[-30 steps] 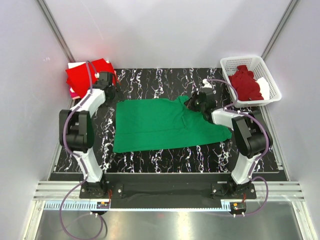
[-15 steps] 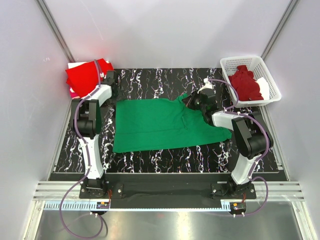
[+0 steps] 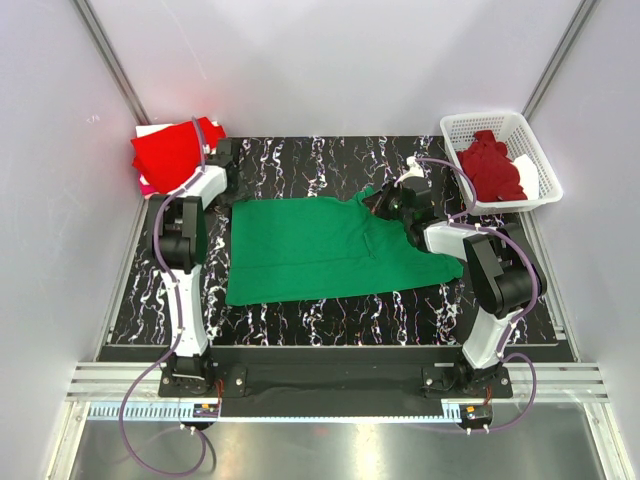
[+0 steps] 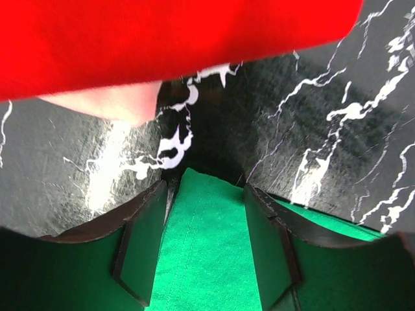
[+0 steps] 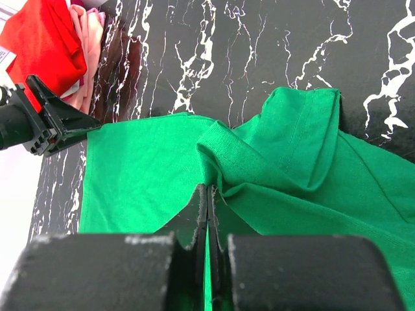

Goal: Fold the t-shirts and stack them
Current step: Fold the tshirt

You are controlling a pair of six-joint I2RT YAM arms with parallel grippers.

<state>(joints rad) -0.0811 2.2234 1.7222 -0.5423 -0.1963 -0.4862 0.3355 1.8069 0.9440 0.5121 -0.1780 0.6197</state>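
Note:
The emerald green t-shirt [image 3: 320,248] lies spread flat on the black marbled table. My right gripper [image 3: 388,200] is shut on a raised fold [image 5: 224,170] at the shirt's far right edge, jaws pressed together on the cloth [image 5: 209,194]. My left gripper [image 3: 225,180] is open at the shirt's far left corner. In the left wrist view that green corner [image 4: 204,220] lies between the two spread fingers [image 4: 142,240]. The bright red t-shirt [image 3: 170,150] lies folded at the far left, over a pale pink one [image 4: 110,103]. The dark maroon t-shirt [image 3: 490,165] sits in the basket.
A white lattice basket [image 3: 455,125] stands at the far right corner, with a white garment [image 3: 528,175] under the maroon one. The left gripper's black fingers [image 5: 45,120] show in the right wrist view beside the shirt's corner. Grey walls enclose the table on three sides.
The left arm has swung inward and its gripper has shifted right, toward the green shirt's far left corner. The right gripper has risen slightly with the pinched fold.

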